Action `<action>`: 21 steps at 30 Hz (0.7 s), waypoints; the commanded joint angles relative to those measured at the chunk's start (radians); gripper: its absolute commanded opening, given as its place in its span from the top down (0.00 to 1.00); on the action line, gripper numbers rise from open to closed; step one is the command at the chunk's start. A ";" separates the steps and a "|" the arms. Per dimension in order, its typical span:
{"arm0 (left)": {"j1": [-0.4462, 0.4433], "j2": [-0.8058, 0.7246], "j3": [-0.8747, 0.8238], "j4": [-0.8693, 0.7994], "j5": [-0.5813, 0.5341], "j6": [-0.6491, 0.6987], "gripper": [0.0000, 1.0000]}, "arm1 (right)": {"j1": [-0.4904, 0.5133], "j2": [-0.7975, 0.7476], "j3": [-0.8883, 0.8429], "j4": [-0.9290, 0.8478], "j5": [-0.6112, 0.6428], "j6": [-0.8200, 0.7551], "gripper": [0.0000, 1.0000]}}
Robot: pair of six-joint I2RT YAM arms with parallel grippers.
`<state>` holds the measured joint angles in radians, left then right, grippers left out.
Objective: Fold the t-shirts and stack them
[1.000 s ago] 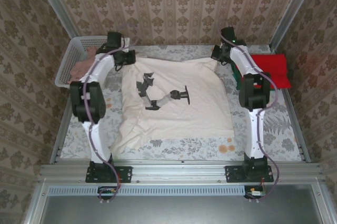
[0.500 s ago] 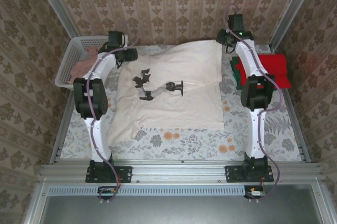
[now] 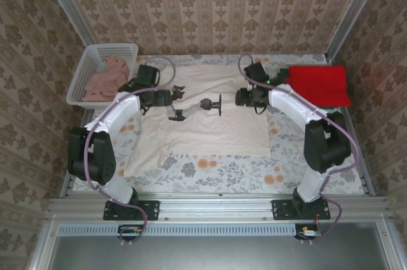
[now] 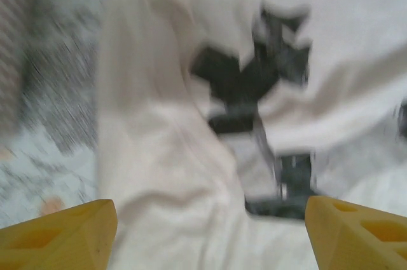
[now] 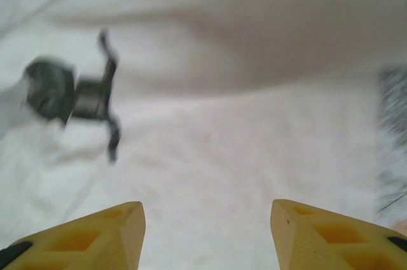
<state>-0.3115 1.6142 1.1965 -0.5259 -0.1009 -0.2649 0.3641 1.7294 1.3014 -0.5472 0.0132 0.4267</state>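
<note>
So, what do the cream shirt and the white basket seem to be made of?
Cream shirt: soft matte cloth, perhaps cotton; it wrinkles and folds flat. Basket: probably rigid white plastic; its lattice walls hold their shape.

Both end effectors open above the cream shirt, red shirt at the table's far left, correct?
No. The red shirt lies at the far right, per the top external view. The left end effector and right end effector are open above the cream shirt.
</note>
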 commanded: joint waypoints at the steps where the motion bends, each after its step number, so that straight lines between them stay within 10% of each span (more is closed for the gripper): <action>1: -0.017 0.013 -0.117 -0.066 -0.037 -0.086 0.21 | 0.028 -0.021 -0.199 0.160 -0.043 0.111 0.44; 8: -0.027 0.092 -0.185 -0.078 -0.094 -0.132 0.27 | 0.073 -0.080 -0.427 0.185 -0.018 0.220 0.48; 12: 0.011 0.076 -0.184 -0.108 -0.127 -0.141 0.69 | 0.048 -0.115 -0.485 0.148 0.023 0.247 0.52; 21: 0.200 -0.126 -0.294 -0.108 -0.077 -0.146 0.91 | -0.028 -0.237 -0.565 0.119 0.006 0.245 0.55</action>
<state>-0.1593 1.5528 0.9390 -0.5999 -0.1829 -0.3946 0.3485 1.5257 0.7582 -0.3630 -0.0048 0.6579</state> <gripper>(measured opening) 0.092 0.451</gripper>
